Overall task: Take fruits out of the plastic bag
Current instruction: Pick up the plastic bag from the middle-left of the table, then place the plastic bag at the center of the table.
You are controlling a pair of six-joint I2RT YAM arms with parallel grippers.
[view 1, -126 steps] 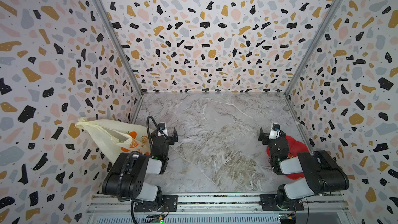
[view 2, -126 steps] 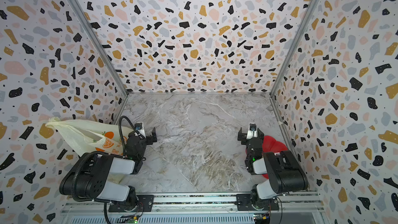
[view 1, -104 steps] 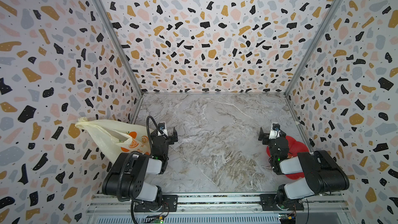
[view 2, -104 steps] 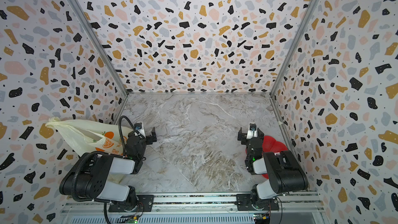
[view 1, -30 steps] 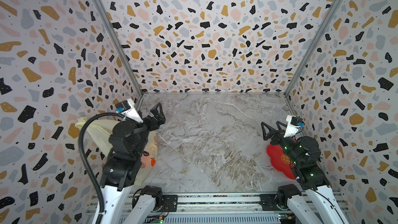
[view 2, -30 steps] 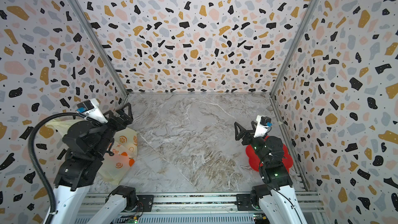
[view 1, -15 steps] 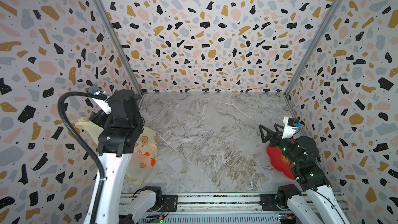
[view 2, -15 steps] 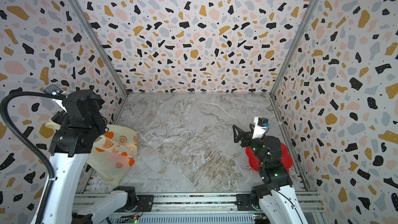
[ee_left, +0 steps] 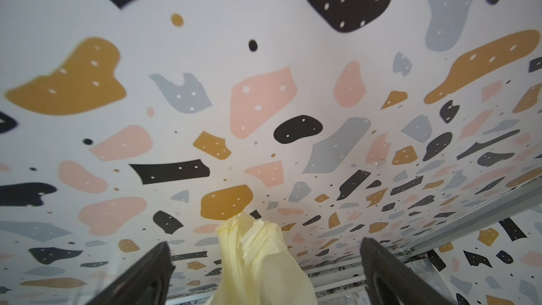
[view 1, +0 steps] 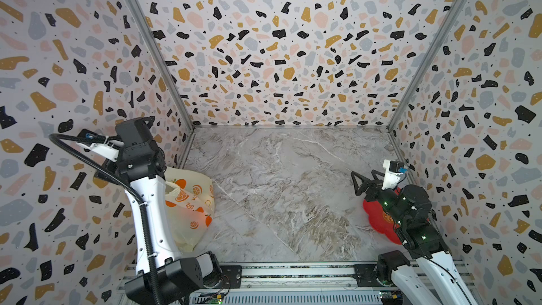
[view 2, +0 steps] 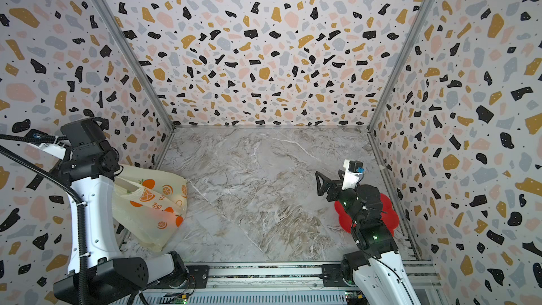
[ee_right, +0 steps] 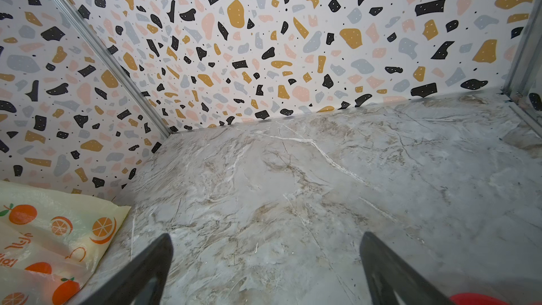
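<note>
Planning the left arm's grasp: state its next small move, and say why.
Probably close the left gripper on the twisted top of the plastic bag. In the left wrist view that pale yellow bunch stands between the wide-open jaws, apparently ungripped, so shutting on it should give a hold for lifting or opening the bag.
</note>
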